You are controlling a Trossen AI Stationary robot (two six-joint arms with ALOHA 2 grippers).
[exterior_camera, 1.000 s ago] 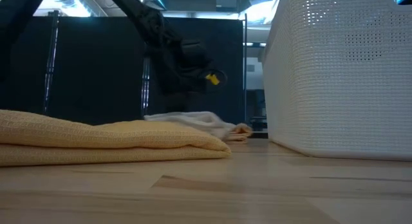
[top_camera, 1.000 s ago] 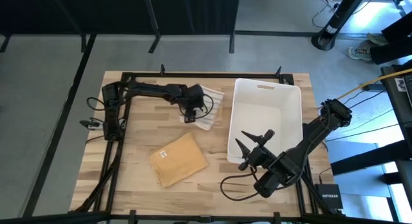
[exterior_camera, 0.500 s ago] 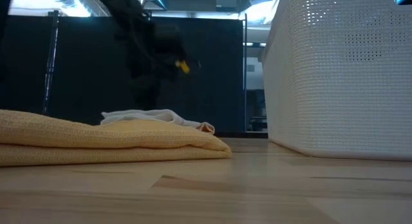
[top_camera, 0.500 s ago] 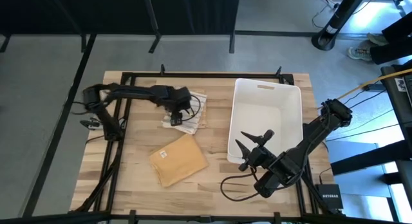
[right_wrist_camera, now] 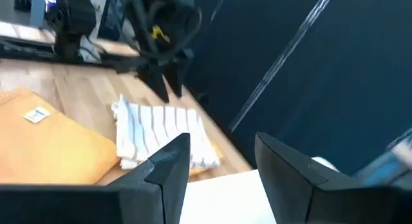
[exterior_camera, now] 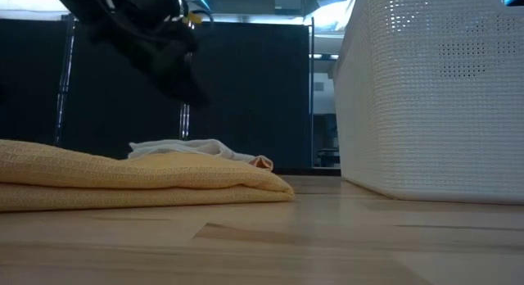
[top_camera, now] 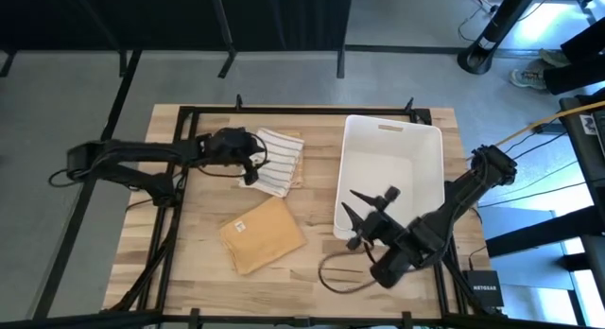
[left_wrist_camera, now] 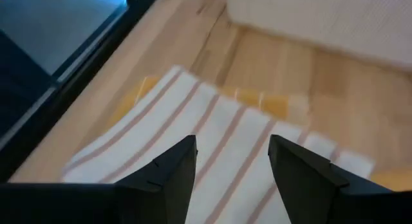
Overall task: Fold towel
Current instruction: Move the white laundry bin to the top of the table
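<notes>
Striped towel lies folded near the table's far edge, left of the white bin, a strip of bare wood between them. Yellow towel lies folded mid-table, nearer the front, apart from the striped one, its tag facing up. Open wood to the left of both towels and along the front edge; black frame rails run along the table's border.

Left gripper hovers at the striped towel's left edge, fingers spread apart and empty; in its wrist view both dark fingers straddle white cloth with tan stripes, nothing pinched. The arm reaches in from the left side, raised well above the table.

Right gripper is raised near the bin's front-left corner, fingers parted, holding nothing; a cable loops on the wood beneath that arm.

Surface: light wooden table, planked. From table level the yellow towel fills the left foreground, the striped one peeking behind it, the bin's mesh wall at right. Room behind: dark curtains, grey floor.
</notes>
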